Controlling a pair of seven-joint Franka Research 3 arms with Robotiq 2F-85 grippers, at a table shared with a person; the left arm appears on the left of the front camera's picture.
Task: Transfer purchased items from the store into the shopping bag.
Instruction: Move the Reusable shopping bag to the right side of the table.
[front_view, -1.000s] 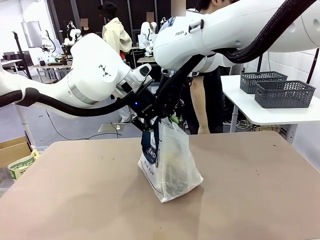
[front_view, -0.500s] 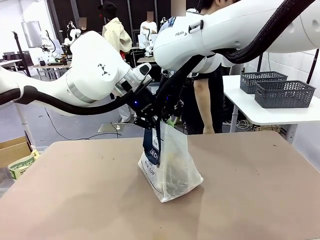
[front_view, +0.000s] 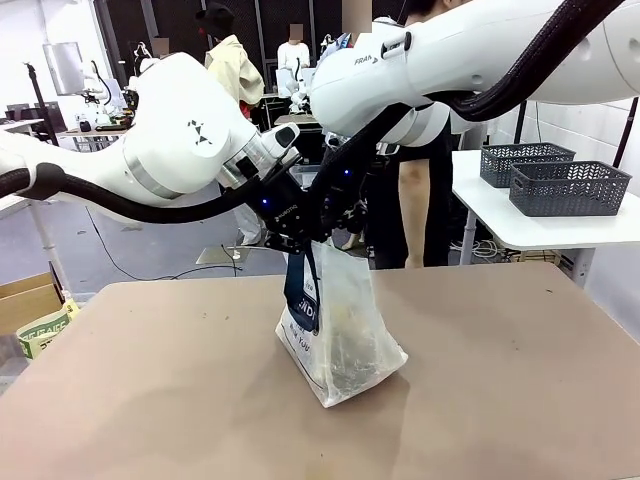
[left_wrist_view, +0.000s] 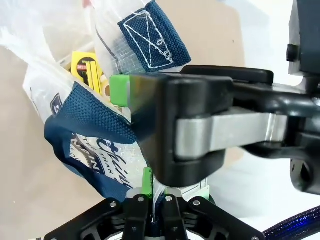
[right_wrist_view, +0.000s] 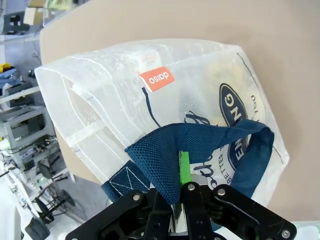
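The shopping bag (front_view: 345, 335) stands on the brown table (front_view: 150, 400), a translucent plastic tote with navy straps and a navy oval print (right_wrist_view: 232, 120). Both arms meet just above its mouth. My left gripper (front_view: 296, 243) (left_wrist_view: 150, 195) is shut on the bag's navy handle (left_wrist_view: 95, 132) and the plastic rim beside it. My right gripper (front_view: 335, 232) (right_wrist_view: 181, 175) is shut on the other navy handle (right_wrist_view: 200, 140). It fills the middle of the left wrist view as a big black body (left_wrist_view: 200, 130). A purchased item with a yellow-and-black body (left_wrist_view: 86, 69) lies inside the bag.
Two dark grey mesh baskets (front_view: 568, 187) sit on a white side table (front_view: 540, 235) at the far right; I cannot tell whether either is the store. A person (front_view: 420, 200) stands behind the bag. A cardboard box (front_view: 28, 300) is on the floor at left.
My left gripper has shut on the bag's handle. Both grippers have stayed at about the same height.
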